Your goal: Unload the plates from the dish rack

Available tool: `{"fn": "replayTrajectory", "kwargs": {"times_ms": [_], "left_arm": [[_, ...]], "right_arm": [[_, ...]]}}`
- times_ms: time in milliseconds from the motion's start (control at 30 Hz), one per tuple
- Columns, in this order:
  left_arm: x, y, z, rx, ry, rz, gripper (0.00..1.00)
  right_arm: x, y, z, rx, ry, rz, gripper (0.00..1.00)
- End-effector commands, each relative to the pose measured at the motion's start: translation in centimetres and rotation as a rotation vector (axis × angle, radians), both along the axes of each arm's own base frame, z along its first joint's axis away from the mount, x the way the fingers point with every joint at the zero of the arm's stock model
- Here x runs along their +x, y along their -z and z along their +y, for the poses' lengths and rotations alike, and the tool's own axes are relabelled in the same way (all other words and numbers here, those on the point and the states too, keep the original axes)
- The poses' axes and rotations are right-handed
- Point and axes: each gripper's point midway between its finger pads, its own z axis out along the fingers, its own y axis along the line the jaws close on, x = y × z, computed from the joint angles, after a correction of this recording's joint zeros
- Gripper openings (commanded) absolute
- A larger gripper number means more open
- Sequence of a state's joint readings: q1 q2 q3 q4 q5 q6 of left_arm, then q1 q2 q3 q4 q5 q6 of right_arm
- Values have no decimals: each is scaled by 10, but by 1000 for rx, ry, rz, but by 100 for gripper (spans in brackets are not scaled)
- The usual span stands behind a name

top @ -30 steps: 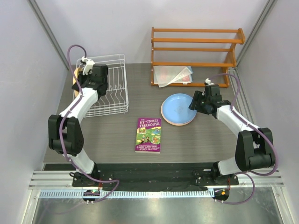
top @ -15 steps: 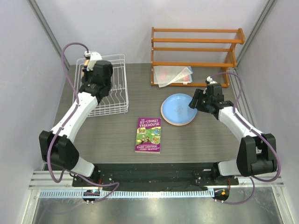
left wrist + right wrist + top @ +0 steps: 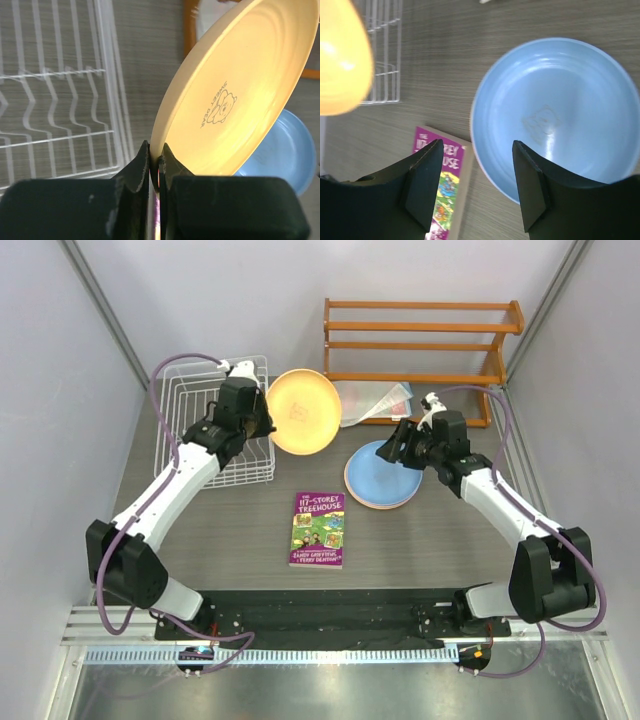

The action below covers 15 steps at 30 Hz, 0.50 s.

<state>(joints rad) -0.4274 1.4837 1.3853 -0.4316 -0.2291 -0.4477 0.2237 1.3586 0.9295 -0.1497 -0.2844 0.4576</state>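
Note:
My left gripper [image 3: 268, 418] is shut on the rim of a yellow-orange plate [image 3: 303, 411], holding it in the air just right of the white wire dish rack [image 3: 215, 430]. In the left wrist view the fingers [image 3: 156, 156] pinch the plate [image 3: 235, 100] on edge, with the rack [image 3: 60, 100] to its left. A light blue plate [image 3: 385, 475] lies on a pink plate [image 3: 365, 503] at centre right. My right gripper [image 3: 394, 445] hangs open over the blue plate, holding nothing [image 3: 477, 146].
A purple book [image 3: 318, 528] lies flat in the middle, close to the plate stack's left edge [image 3: 442, 195]. An orange wooden slatted shelf [image 3: 420, 350] stands at the back right with a clear sheet-like item [image 3: 372, 400] under it. Grey walls close in both sides.
My left arm has lifted the yellow-orange plate out of the rack and swung it right, past the rack's right side. My right gripper has shifted left over the blue plate.

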Motion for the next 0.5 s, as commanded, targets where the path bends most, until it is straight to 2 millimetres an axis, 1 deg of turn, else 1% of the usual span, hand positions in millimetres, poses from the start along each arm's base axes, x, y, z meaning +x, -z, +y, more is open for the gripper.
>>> {"fn": "replayTrajectory", "kwargs": {"times_ms": [0,100,200,300,367,467], "left_arm": [[-10,-18,-58,-244,156,-5,0],[-17,-6,-71,-229,171,19,0],[-24,2,-80,-215,184,32,0],[-27,6,-85,-202,186,35,0],[-29,6,-88,-198,191,34,0],[-30,5,-90,-196,196,32,0]], "right_arm": [[13,-52,40,139,-90,-135,63],[13,-56,52,138,-116,-143,64],[14,-59,59,147,-129,-140,64],[16,-60,64,143,-136,-144,64],[18,-57,65,138,-135,-138,64],[22,-48,64,118,-129,-117,59]]}}
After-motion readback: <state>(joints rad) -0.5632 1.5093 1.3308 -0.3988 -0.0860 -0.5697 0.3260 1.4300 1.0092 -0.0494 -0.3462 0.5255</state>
